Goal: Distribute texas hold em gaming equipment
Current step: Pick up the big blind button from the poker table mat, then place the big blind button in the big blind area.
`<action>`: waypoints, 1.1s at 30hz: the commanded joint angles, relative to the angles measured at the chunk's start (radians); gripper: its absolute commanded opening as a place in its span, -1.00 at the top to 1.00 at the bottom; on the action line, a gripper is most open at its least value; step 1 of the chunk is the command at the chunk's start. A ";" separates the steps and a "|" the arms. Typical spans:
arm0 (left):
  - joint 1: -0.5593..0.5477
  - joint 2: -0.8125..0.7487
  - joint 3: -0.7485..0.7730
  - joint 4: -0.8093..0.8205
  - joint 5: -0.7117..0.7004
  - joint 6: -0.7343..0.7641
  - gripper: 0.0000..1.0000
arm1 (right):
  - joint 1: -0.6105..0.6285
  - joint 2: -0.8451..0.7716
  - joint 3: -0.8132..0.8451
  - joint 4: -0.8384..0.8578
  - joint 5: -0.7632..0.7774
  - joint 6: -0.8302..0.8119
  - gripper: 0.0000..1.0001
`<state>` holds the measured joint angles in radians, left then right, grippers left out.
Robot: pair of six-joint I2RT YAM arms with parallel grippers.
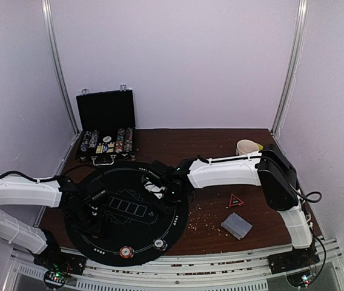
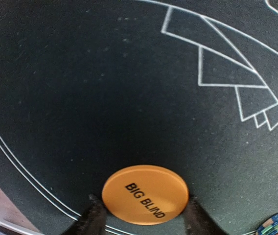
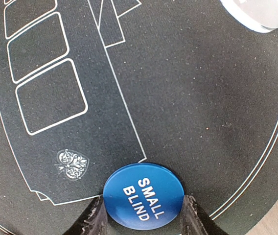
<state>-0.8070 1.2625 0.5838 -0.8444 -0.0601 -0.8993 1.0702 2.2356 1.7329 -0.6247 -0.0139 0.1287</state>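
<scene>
The orange disc (image 2: 145, 195) marked BIG BLIND sits face-up between the fingers of the left tool (image 2: 143, 201). Both fingers meet its rim, so that tool reads as grasping it. I cannot tell whether the disc rests on the black mat (image 2: 80, 98) or hangs just above it. The blue disc (image 3: 144, 197) marked SMALL BLIND is clamped edge to edge in the right tool (image 3: 143, 200). The printed card boxes (image 3: 51, 95) lie ahead and to that tool's left, and the mat's double border line runs close on its right. A clear disc (image 3: 256, 12) lies well ahead of the right tool, off to its right. Some striped chips (image 2: 277, 225) lie just to the right of the left tool.

The step in hand looks like setting out the two blind markers at their seats. The next move calls for each tool to bring its disc to a spot inside the border and lower it flat. Only then should it let go, since a disc pinched by its rim could tip or roll if dropped early. The deck (image 1: 237, 225) lies on the worktop (image 1: 208, 145) off the mat, well apart from both tools, apparently not yet dealt.
</scene>
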 commanded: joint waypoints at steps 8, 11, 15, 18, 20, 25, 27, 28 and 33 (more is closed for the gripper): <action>-0.004 0.007 -0.003 0.095 -0.025 -0.025 0.35 | 0.002 -0.010 -0.056 -0.058 0.034 -0.014 0.27; -0.004 -0.010 0.034 0.058 -0.065 -0.029 0.36 | 0.003 -0.013 -0.058 -0.057 0.035 -0.014 0.27; 0.034 -0.031 0.097 0.035 -0.097 -0.004 0.36 | 0.003 -0.015 -0.060 -0.058 0.037 -0.014 0.28; 0.113 -0.032 0.155 0.040 -0.102 0.065 0.38 | 0.002 -0.018 -0.065 -0.059 0.037 -0.010 0.29; 0.198 -0.032 0.172 0.060 -0.101 0.129 0.39 | 0.002 -0.021 -0.065 -0.060 0.036 -0.009 0.30; 0.461 0.012 0.195 0.156 -0.098 0.304 0.39 | 0.012 -0.021 -0.047 -0.066 0.032 -0.009 0.31; 0.540 0.071 0.239 0.185 -0.102 0.357 0.39 | 0.017 -0.019 -0.039 -0.070 0.034 -0.009 0.32; 0.572 0.106 0.264 0.202 -0.101 0.384 0.39 | 0.019 -0.018 -0.034 -0.076 0.037 -0.010 0.32; 0.719 0.263 0.344 0.267 -0.095 0.480 0.46 | 0.027 -0.026 -0.024 -0.080 0.044 0.001 0.33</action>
<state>-0.1688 1.4437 0.8722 -0.6701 -0.1497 -0.5430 1.0847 2.2196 1.7084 -0.6106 0.0002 0.1299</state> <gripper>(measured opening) 0.459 0.487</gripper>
